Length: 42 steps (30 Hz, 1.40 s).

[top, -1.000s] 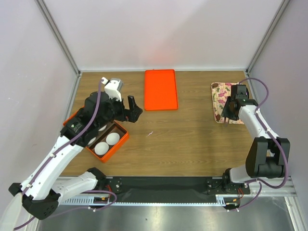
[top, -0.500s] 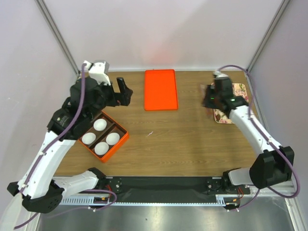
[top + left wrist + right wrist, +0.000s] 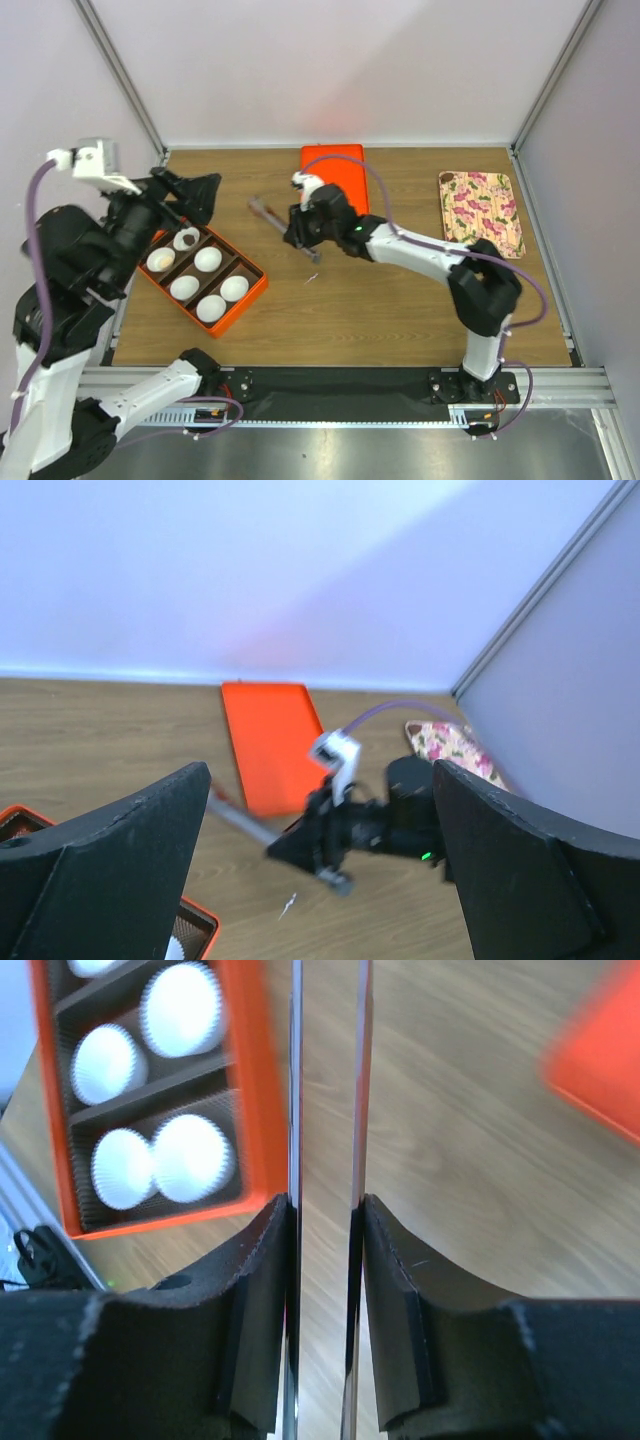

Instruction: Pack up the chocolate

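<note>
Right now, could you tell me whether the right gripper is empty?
No, the right gripper is shut on thin metal tongs.

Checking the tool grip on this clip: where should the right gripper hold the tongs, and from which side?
Partway along the tongs, one finger on each blade's outer flat face, coming crosswise to their length. The blades run side by side with a gap, so squeezing should close the tips. The right gripper grips them this way.
</note>
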Each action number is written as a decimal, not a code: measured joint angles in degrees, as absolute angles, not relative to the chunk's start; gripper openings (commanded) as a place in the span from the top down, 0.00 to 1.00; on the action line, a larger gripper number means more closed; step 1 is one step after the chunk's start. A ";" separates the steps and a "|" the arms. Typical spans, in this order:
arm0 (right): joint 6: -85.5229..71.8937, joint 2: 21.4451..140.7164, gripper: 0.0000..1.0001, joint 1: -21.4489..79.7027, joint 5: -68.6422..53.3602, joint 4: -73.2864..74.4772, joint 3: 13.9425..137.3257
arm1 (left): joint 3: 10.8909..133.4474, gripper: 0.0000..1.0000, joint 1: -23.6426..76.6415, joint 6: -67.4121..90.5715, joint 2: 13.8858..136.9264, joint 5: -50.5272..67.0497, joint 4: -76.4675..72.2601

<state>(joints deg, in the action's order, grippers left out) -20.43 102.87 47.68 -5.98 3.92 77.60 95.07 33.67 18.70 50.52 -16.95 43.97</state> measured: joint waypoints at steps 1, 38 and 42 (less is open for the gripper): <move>-20.05 104.99 0.67 48.88 -6.42 2.68 79.07 | 95.09 0.00 33.67 19.00 49.54 -17.19 43.64; -6.07 122.17 0.64 67.53 -12.27 -0.40 90.85 | 90.94 0.00 33.65 19.03 47.18 -20.84 41.67; -5.78 123.50 0.61 67.53 -12.29 -0.27 91.74 | 90.61 0.00 33.65 19.03 47.20 -20.84 41.43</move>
